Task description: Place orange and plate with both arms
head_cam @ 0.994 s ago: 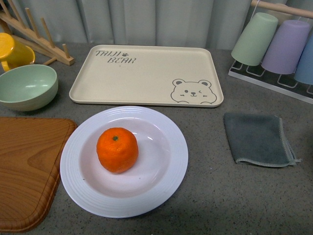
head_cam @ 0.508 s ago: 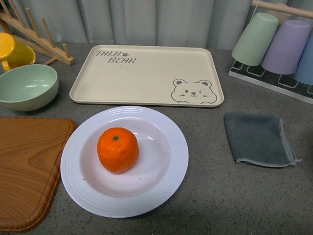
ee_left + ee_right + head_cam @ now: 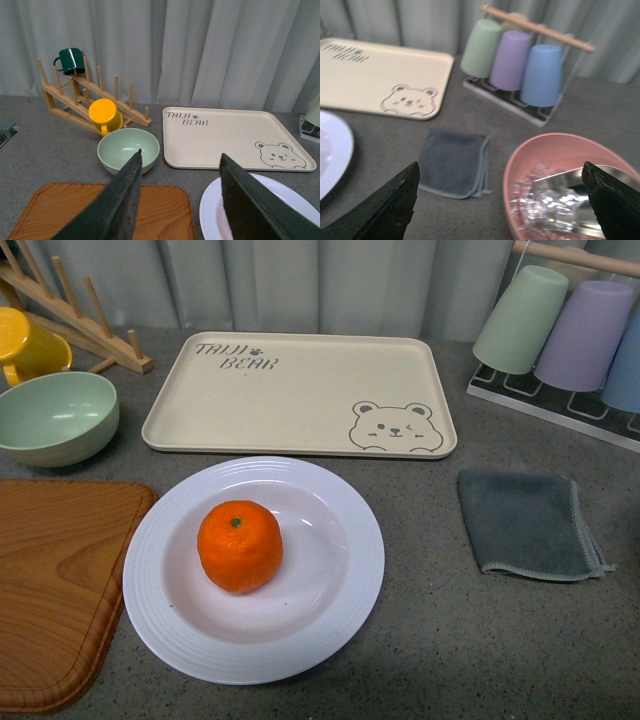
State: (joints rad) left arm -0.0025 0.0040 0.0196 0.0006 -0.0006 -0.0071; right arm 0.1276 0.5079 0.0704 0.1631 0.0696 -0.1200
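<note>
Sitting unmoved this past second, the orange [image 3: 240, 546] is resting on the plate [image 3: 345, 615] on the counter [image 3: 450, 640]; left claw [image 3: 180, 155] and right claw [image 3: 500, 170] are hanging spread, empty, so placing is still ahead.

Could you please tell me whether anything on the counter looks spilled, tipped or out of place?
Nothing stands out: the orange sits on the plate, the bear tray lies flat, the grey cloth is folded.

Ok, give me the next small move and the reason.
Probably ease the right gripper toward the plate rim: the orange already sits in the plate, both grippers are open and empty, and the rim shows close by the left one, while the right gripper has yet to come over from the grey cloth.
</note>
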